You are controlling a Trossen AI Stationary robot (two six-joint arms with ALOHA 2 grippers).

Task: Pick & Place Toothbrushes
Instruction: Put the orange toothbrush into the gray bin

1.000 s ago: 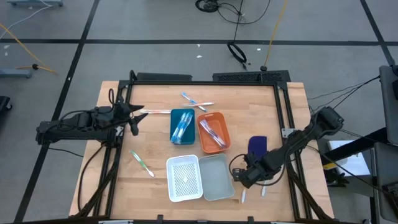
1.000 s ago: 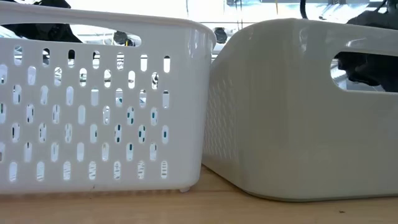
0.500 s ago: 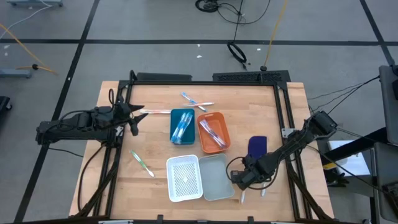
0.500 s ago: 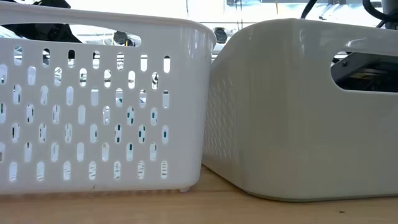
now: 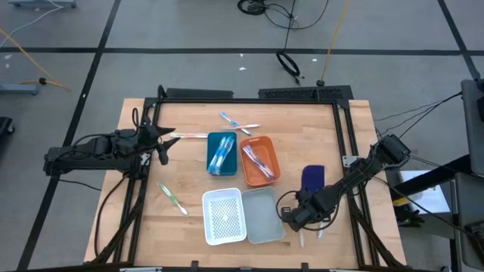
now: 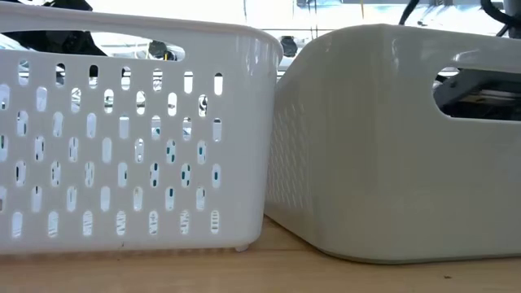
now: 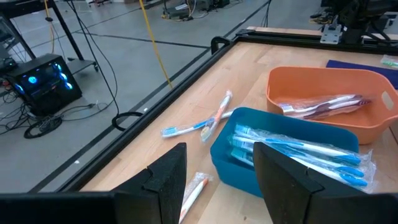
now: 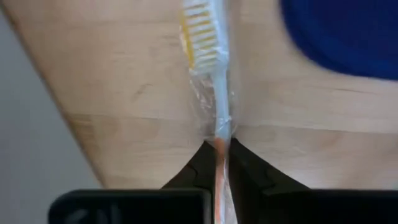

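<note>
My right gripper [image 5: 297, 219] [image 8: 217, 146] is at the near right, beside the grey basket [image 5: 263, 214], shut on a wrapped orange-and-white toothbrush [image 8: 214, 81]. My left gripper [image 5: 162, 140] [image 7: 217, 180] waits open at the far left, with an orange-white toothbrush [image 5: 189, 136] [image 7: 195, 188] lying on the table just ahead of it. A blue tray [image 5: 221, 153] holds blue toothbrushes and an orange tray [image 5: 259, 160] holds pink ones. Loose toothbrushes lie on the table: a green one [image 5: 172, 198], two at the far side [image 5: 238, 124] and one near my right gripper [image 5: 319, 233]. My right gripper pinches the toothbrush's orange handle [image 8: 217, 138] between its two fingertips. The brush runs straight on ahead of the fingers, in its clear wrapper, with the bristle head [image 8: 199, 28] at the free end. I cannot tell whether it is clear of the table.
A white perforated basket [image 5: 224, 217] [image 6: 130, 138] and the grey basket [image 6: 391, 138] stand side by side at the near middle. A dark blue flat piece [image 5: 312, 177] [image 8: 342, 34] lies near my right gripper. Black frame rails run along the table's left, right and far edges.
My right gripper has shifted a little toward the table's left and near edge, closer to the grey basket; in the low view it still shows dark through the basket's handle opening.
</note>
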